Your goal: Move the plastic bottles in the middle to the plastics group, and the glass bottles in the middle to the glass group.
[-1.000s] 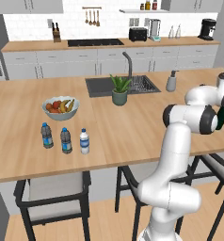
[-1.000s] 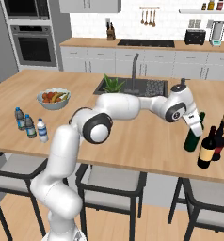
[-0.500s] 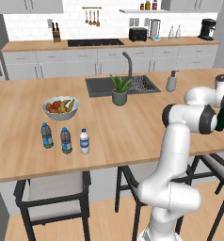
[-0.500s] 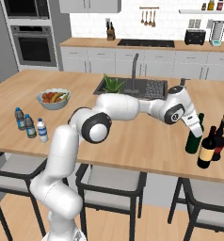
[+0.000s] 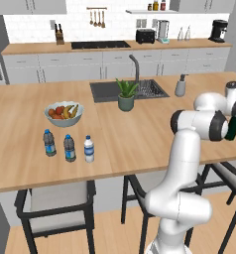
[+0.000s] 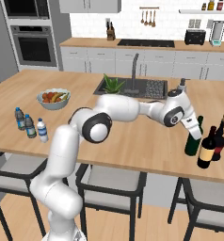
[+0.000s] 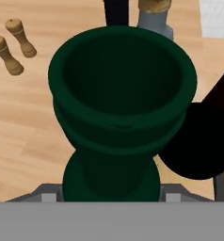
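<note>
I had the pincer (image 6: 195,133) at the far right end of the wooden table (image 6: 132,136), set around the neck of the tall dark green wine bottle (image 6: 194,140). In the hand view the green bottle's open mouth (image 7: 122,89) sat right under the camera, with the neck running down between the two finger tips. The green bottle hung upright in the pincer over the table, just beside the shorter brown bottle with the yellow label (image 6: 207,149) and the dark reddish-brown bottle (image 6: 220,140), the three bunched close together. Two small wooden shakers (image 7: 12,46) lay on the table beyond the bottle's mouth. Well apart, toward the left end of the table, the white water bottle (image 5: 89,149) stood just beside the two dark water bottles (image 5: 59,145), near the fruit bowl (image 5: 64,113).
</note>
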Tool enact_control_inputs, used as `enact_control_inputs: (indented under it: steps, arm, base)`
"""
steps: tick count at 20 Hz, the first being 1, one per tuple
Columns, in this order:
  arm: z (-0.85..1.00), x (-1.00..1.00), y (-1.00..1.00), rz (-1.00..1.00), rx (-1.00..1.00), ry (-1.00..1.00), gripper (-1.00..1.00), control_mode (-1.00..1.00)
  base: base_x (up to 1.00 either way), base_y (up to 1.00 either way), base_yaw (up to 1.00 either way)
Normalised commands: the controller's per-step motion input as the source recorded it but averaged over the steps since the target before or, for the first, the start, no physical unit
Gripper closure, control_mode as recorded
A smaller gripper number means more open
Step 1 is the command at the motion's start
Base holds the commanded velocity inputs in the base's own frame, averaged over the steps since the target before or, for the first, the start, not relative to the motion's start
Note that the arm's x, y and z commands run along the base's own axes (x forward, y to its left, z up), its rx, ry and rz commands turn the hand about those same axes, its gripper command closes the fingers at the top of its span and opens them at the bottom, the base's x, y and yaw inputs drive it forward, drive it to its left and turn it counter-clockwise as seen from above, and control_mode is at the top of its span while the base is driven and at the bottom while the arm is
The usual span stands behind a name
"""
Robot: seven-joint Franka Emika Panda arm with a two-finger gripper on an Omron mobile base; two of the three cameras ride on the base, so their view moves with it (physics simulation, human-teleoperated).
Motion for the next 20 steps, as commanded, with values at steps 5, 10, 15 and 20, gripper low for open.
enact_control_inputs:
  steps: [5, 10, 15, 20]
  arm:
    - [-0.34, 0.0, 0.0, 0.0, 0.0, 0.0, 1.0, -1.0]
    - [-0.07, 0.0, 0.0, 0.0, 0.0, 0.0, 1.0, -1.0]
    - [0.0, 0.0, 0.0, 0.0, 0.0, 0.0, 1.0, -1.0]
    - [0.0, 0.0, 0.0, 0.0, 0.0, 0.0, -1.0, -1.0]
  base:
    - [0.0, 0.0, 0.0]
    - [0.0, 0.0, 0.0]
    - [0.0, 0.0, 0.0]
    - [0.0, 0.0, 0.0]
